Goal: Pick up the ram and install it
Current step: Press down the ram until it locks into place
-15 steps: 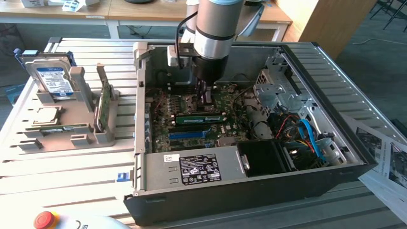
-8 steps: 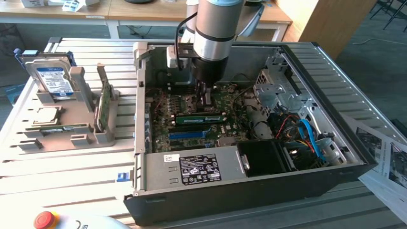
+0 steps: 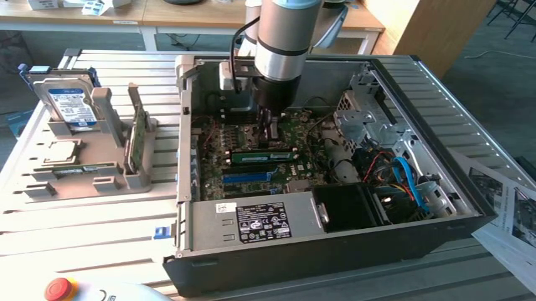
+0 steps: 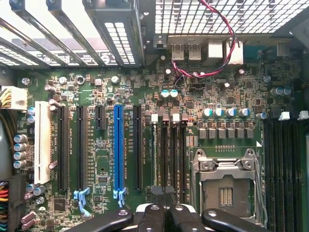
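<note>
Inside an open computer case (image 3: 469, 216), closed, empty gripper (image 4: 164, 212) hovers over motherboard (image 4: 145, 96); ram (image 3: 266, 154) sits slotted.

Silver-grey arm (image 3: 283, 37) — black cable

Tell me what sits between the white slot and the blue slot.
Two long black slots and one short black slot, in the wrist view.
</note>
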Motion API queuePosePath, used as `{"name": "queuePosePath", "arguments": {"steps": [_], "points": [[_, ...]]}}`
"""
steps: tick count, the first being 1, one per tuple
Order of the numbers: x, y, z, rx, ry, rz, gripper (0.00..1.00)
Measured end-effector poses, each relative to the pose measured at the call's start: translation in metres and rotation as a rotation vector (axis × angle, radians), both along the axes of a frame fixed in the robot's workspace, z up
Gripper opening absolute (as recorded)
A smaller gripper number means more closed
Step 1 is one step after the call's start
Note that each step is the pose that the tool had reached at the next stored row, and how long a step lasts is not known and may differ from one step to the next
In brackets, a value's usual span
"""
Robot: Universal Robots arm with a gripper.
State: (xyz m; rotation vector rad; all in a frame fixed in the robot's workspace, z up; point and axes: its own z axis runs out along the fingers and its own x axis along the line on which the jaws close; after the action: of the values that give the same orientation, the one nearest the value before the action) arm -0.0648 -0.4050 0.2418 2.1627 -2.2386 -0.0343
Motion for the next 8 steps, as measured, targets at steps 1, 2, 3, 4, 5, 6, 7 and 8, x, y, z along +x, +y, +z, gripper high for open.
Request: {"name": "queuePosePath", "arguments": {"steps": [1, 2, 3, 4, 5, 6, 7, 8], "points": [[0.0, -0.0001, -0.0001, -0.0001, 0.0, 0.0, 0.1], [0.0, -0.0001, -0.0009, 0.0001, 0.0, 0.0, 0.1], [-0.0001, -0.0001, -0.0018, 0.0, 0.0, 0.0, 0.1], [-0.0001, -0.0001, -0.0027, -0.0001, 0.0, 0.0, 0.1], [-0.0002, 0.0, -0.0036, 0.0, 0.0, 0.0, 0.1], [-0.0003, 0.0, -0.0043, -0.0001, 0.0, 0.0, 0.1], [-0.0004, 0.0, -0.0049, 0.0, 0.0, 0.0, 0.1], [-0.0004, -0.0001, -0.005, -0.0003, 0.0001, 0.0, 0.1]]}}
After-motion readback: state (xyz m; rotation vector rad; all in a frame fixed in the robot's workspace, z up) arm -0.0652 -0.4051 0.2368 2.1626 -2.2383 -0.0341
